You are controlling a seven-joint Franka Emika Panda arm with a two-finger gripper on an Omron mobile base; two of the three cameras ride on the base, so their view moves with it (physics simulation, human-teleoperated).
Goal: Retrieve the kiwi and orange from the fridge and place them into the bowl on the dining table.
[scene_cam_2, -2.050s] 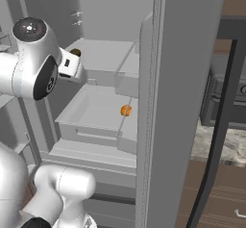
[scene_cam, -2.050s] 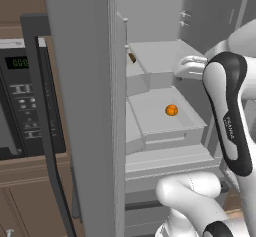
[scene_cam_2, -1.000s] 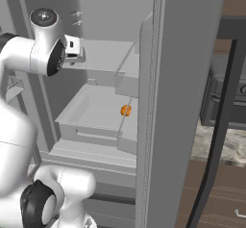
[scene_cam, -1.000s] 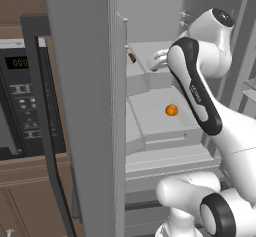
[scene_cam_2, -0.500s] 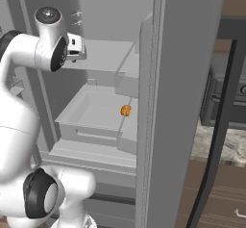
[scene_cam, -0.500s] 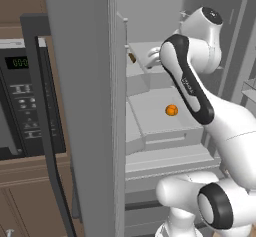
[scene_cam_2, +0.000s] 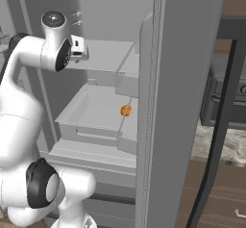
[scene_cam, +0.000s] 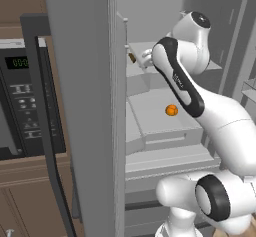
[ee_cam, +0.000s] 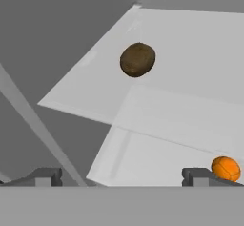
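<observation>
Both base views flank the open fridge [scene_cam: 150,131], sharing its shelves; the hand view looks closely down inside

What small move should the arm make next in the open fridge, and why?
Probably ease the gripper forward toward the kiwi. Its jaws stand open and empty, and in the hand view the kiwi lies ahead on the upper shelf, roughly between the fingertips' line. The orange sits lower, off beside one fingertip, so it looks like the later pick.
</observation>
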